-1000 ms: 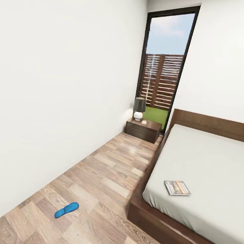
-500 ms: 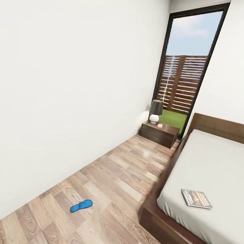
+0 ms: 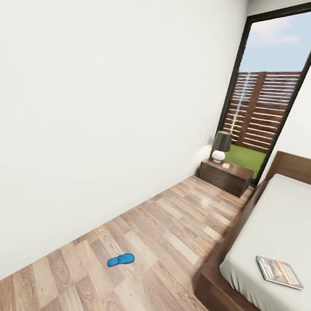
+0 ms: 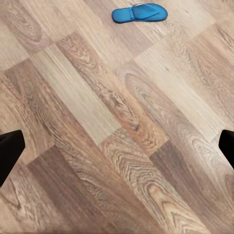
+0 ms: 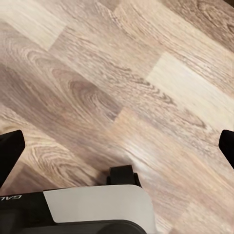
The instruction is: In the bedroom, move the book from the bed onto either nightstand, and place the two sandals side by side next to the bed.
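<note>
Step in hand: approach — the robot is in the bedroom, nothing grasped yet.
Sandal (image 3: 121,260): one blue sandal lies flat on the wood floor (image 3: 175,235), between the white wall and the bed (image 3: 283,223), well apart from the bed frame.
Book (image 3: 279,272): flat on the grey mattress near the bed's foot corner.
Nightstand (image 3: 225,176): at the far end by the window, a lamp (image 3: 220,146) on top.
Left gripper (image 4: 117,146): spread wide, empty, sandal ahead of it.
Right gripper (image 5: 117,148): spread wide, empty, over bare floor.
Next move: likely close in on the sandal — lower the left arm over it.
</note>
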Tool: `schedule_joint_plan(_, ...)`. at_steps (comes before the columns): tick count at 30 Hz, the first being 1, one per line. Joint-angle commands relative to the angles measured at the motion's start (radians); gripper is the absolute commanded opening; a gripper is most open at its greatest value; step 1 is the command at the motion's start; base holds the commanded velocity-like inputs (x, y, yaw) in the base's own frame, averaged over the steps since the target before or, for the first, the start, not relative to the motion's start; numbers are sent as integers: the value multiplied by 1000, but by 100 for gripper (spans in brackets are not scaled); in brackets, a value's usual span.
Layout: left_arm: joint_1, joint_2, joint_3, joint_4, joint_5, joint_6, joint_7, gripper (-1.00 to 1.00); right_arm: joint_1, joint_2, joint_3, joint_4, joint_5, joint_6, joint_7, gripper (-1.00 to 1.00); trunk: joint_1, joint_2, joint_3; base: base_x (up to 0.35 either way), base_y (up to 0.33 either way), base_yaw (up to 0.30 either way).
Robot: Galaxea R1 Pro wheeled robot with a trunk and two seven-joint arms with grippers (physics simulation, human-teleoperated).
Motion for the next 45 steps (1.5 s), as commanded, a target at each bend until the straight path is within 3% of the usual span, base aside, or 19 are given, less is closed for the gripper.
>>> schedule_joint_plan(1,-1,-1,1,1,5,-3,0,100,0,0,0,0,-7,-2,0,100,0,-1,-1,0,0,293)
schedule_joint_plan(10,-1,-1,1,1,5,-3,0,100,0,1,0,0,-6,-2,0,100,0,-1,-1,2,0,196)
schedule_joint_plan(39,-1,0,0,1,4,-3,0,100,0,3,3,0,-5,-2,0,100,0,-1,-1,94,-27,4)
schedule_joint_plan(45,-1,-1,-1,1,4,-3,0,100,0,3,2,0,-5,-2,0,100,0,-1,-1,2,0,179)
